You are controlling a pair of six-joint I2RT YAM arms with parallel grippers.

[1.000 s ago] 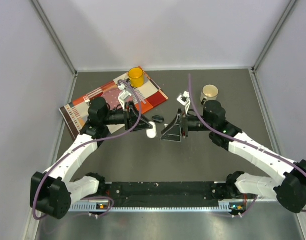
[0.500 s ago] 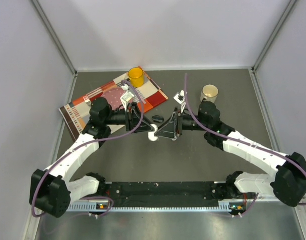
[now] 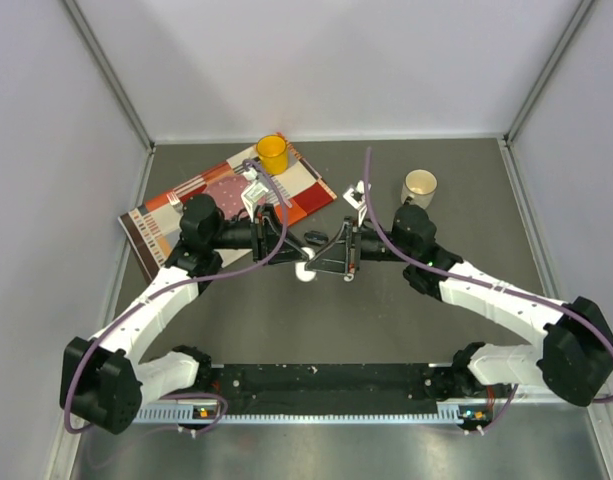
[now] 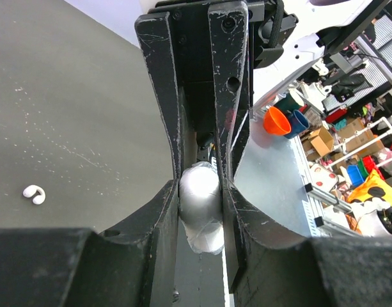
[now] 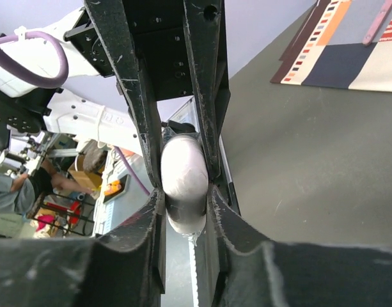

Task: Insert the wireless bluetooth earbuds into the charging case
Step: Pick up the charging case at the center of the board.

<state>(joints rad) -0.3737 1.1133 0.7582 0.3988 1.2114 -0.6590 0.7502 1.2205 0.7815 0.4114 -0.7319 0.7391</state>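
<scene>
The right gripper (image 5: pixel 183 192) has moved in on the glossy white oval charging case (image 5: pixel 181 166) and closed onto it.

Your left arm (image 3: pixel 151 300) reaches forward from its base, then bends inward at the elbow, with its wrist lying level and pointing right. Your right arm (image 3: pixel 491 295) mirrors it, with the wrist pointing left. The two grippers meet almost tip to tip in the middle. Your left gripper (image 4: pixel 201 214) is clamped narrowly on a white case (image 3: pixel 304 272). Your right gripper (image 5: pixel 185 192) has both fingers pressed against the sides of that white case too.
</scene>
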